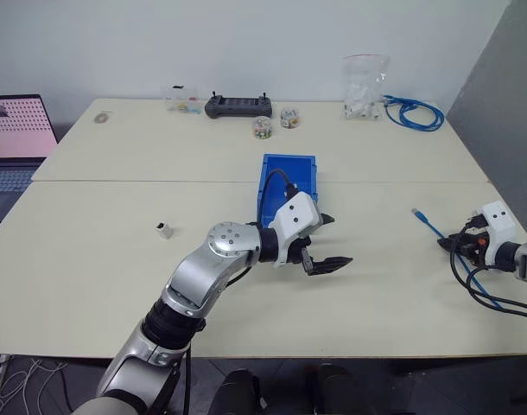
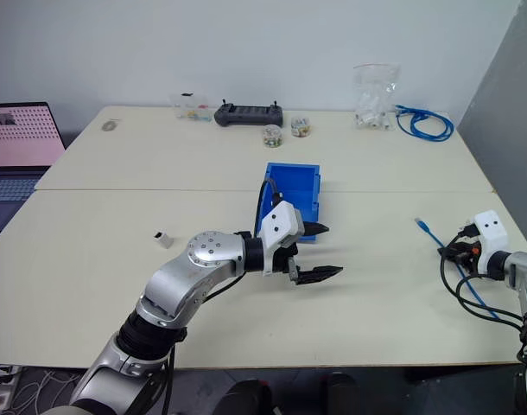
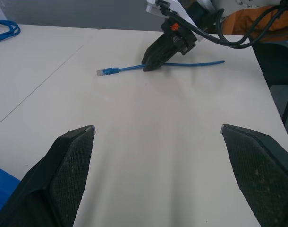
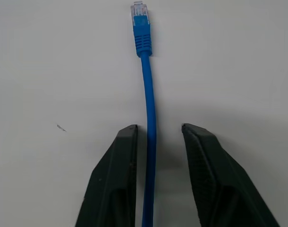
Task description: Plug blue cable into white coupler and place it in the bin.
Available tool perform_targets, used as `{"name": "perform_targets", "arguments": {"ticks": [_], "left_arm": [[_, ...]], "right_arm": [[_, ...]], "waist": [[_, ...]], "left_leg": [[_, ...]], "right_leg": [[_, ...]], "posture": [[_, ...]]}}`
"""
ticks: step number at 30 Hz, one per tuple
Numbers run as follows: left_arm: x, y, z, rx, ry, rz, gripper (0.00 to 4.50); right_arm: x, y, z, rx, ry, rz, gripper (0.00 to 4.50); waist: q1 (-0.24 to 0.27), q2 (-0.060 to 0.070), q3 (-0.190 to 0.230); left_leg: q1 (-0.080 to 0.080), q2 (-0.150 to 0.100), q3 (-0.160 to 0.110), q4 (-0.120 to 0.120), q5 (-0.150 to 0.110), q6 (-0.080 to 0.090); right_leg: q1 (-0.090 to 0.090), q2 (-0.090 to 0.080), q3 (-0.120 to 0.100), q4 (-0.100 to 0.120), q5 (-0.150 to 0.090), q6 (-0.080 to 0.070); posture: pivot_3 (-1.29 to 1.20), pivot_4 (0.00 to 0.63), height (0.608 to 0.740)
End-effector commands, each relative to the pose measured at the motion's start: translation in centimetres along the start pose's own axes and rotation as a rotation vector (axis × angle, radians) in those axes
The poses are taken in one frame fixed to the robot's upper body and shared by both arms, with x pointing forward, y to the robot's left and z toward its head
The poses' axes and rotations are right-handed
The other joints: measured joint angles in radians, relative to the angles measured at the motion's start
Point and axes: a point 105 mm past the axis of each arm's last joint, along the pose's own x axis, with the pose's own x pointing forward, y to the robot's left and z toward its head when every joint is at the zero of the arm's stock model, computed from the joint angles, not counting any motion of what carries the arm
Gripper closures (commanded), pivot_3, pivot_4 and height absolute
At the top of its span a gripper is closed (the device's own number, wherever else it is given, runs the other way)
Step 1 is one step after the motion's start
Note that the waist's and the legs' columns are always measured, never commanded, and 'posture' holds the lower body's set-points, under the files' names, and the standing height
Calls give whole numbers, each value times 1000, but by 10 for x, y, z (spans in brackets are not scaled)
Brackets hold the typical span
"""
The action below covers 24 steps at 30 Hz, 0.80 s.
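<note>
The blue cable (image 1: 429, 225) lies on the table at the right, its clear plug pointing away from me. My right gripper (image 1: 446, 245) is down on the table over it. In the right wrist view the cable (image 4: 148, 118) runs between the two fingers (image 4: 120, 161), which stand narrowly apart with a small gap on each side. My left gripper (image 1: 339, 239) hovers wide open in front of the blue bin (image 1: 289, 162), pointing right toward the cable (image 3: 130, 68), with nothing in it. The white coupler (image 1: 164, 230) sits alone on the table to the left.
At the table's far edge are a black controller (image 1: 238, 106), small jars (image 1: 263, 127), a clear bag of white parts (image 1: 365, 86) and a coiled blue cable bundle (image 1: 415, 112). A laptop (image 1: 13, 138) stands at the left. A grey partition (image 1: 505, 104) borders the right side.
</note>
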Motion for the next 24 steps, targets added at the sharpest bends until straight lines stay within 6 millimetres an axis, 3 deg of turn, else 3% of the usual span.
{"name": "perform_targets", "arguments": {"ticks": [1,3,8,12,15,19,22,24], "left_arm": [[0,-8,5,44,0,-47,0],[0,-8,2,40,9,-55,0],[-3,-7,-7,43,33,-49,0],[-23,-6,-19,48,60,-26,0],[-55,-10,-37,14,104,-3,0],[-97,-16,-65,-42,197,60,0],[-129,-13,-86,-73,260,157,0],[-141,-12,-93,-72,280,197,0]], "right_arm": [[-5,2,-13,28,41,38,3884],[-7,6,-14,15,33,66,4460],[-14,13,-8,-84,-4,102,4487],[-27,27,17,-245,-62,173,4487],[-43,62,35,-418,-68,313,4487],[-50,112,41,-575,-71,480,4487],[-35,160,42,-712,-108,599,4487],[-24,180,41,-779,-127,640,4487]], "waist": [[0,0,0],[0,0,0],[0,0,0],[-2,1,0],[-10,7,4],[-8,6,5],[-6,6,5],[-5,5,6]], "left_leg": [[0,0,0,0,0,0],[0,0,0,0,0,0],[0,0,0,0,0,0],[0,1,-1,-1,0,0],[1,1,0,-2,0,0],[2,3,-4,-2,0,0],[2,2,-4,-2,0,0],[3,3,-4,-2,0,0]], "right_leg": [[0,0,0,0,0,0],[0,0,0,0,0,0],[0,0,0,0,0,0],[0,0,0,0,0,0],[-1,0,2,0,-1,2],[-1,1,0,1,-3,4],[0,1,0,0,-4,4],[0,1,0,0,-4,4]], "posture": [[0,150,740],[0,150,740],[0,150,740],[0,150,740],[0,150,740],[0,150,740],[0,150,740],[0,150,740]]}}
